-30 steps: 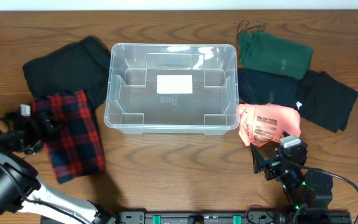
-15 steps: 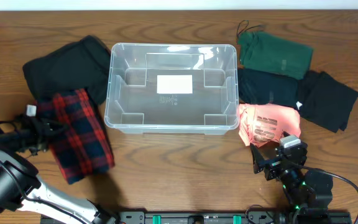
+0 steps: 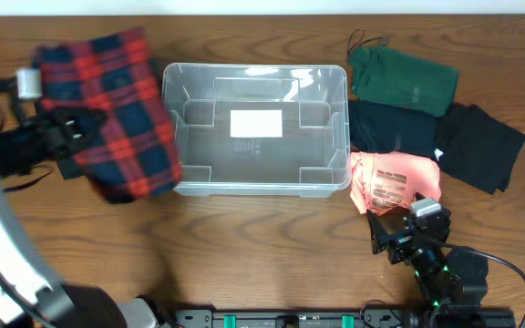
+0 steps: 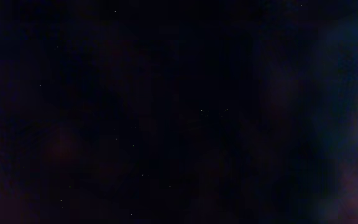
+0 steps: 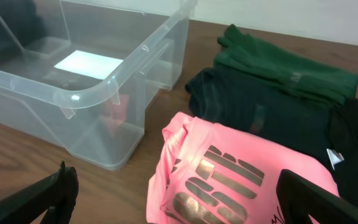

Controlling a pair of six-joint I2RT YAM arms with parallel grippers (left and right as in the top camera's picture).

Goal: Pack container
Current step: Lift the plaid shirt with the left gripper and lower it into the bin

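The container [image 3: 253, 69] sits at the middle of the table [image 3: 262, 246], open side up, with nothing in it but the white label [image 3: 256, 123] on its floor. So I judge the packing is at its first item.

That item is the plaid cloth [image 3: 117, 100], red and dark blue, held over the table at the container's left end. Its right edge overlaps the rim as seen from above, though I cannot tell whether the two touch. It hangs in a flat, folded panel from the left gripper [image 3: 69, 135], which reaches in from the left. The left wrist camera shows only darkness (most likely fabric draped over the lens), so the fingers themselves are hidden. Since the cloth rides clear of the table on that gripper, I judge they are pinched on it. Holding it high makes sense, because a limp cloth has to clear the wall before it can drop inside.

The right gripper [image 5: 176, 186] waits low at the near right corner with its fingers spread wide and nothing between them. It is just short of the pink shirt [image 3: 395, 182], which lies folded against the container's right wall. That looks like the natural next pick.

Beyond the pink shirt lie a dark garment [image 3: 395, 128], a green garment [image 3: 404, 77] and a black garment [image 3: 481, 146], all folded flat within that arm's reach.
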